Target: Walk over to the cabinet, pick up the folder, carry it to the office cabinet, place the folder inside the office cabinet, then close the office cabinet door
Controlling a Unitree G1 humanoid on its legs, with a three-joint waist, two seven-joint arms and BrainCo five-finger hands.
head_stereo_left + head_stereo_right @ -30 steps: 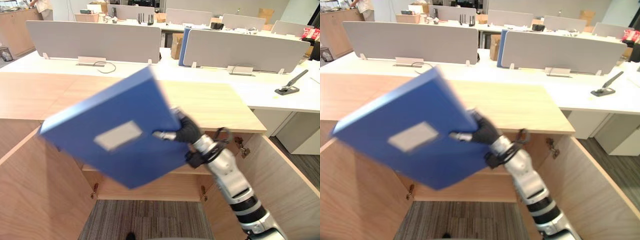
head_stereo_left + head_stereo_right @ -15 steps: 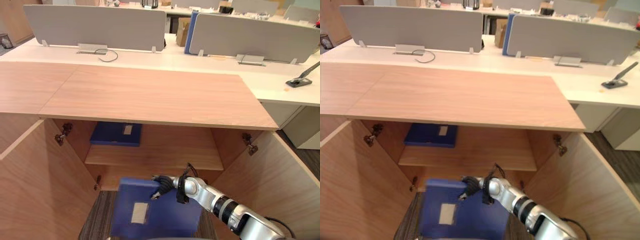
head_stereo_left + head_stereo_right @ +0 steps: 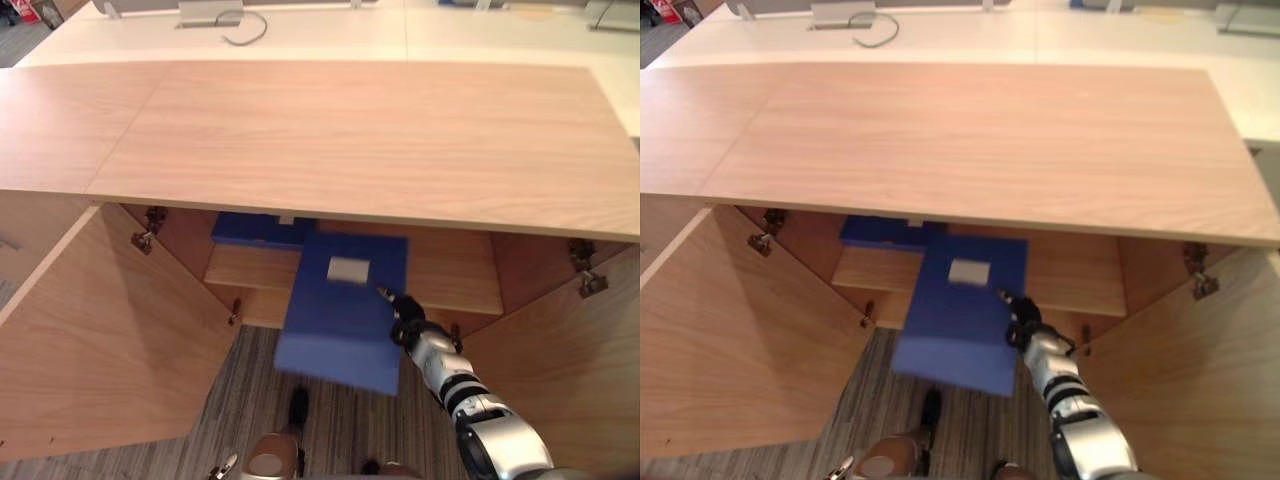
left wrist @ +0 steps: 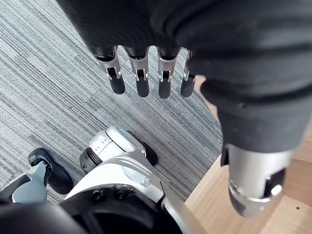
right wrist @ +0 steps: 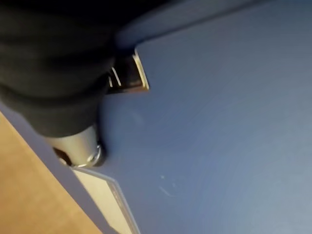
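1. We see the office cabinet [image 3: 350, 140] in pale wood-grain laminate: a broad flat top, both doors swung wide open, and small metal hinges [image 3: 150, 225] at the inner corners.
2. Inside, a wooden shelf [image 3: 450, 285] runs across the opening, and a second dark blue folder [image 3: 250, 230] lies flat on it at the left, partly under the top's edge.
3. The floor below is grey striped carpet [image 4: 39, 97].
4. The folder [image 3: 335, 325] is a smooth, matte blue rectangular slab with a small pale label [image 3: 347, 269] near its far end.
5. It is held in front of the open cabinet, tilted. Its far end is at the shelf's front edge and its near end is lower, over the carpet. We cannot tell whether it rests on the shelf.
6. The right hand [image 3: 405, 312] grips the folder's right edge, with the arm reaching forward and up from the lower right. In the right wrist view its thumb [image 5: 78, 146] presses on the blue face, pinching the folder.
7. The left hand [image 4: 139, 78] hangs above the carpet with its fingers straight and relaxed, holding nothing.
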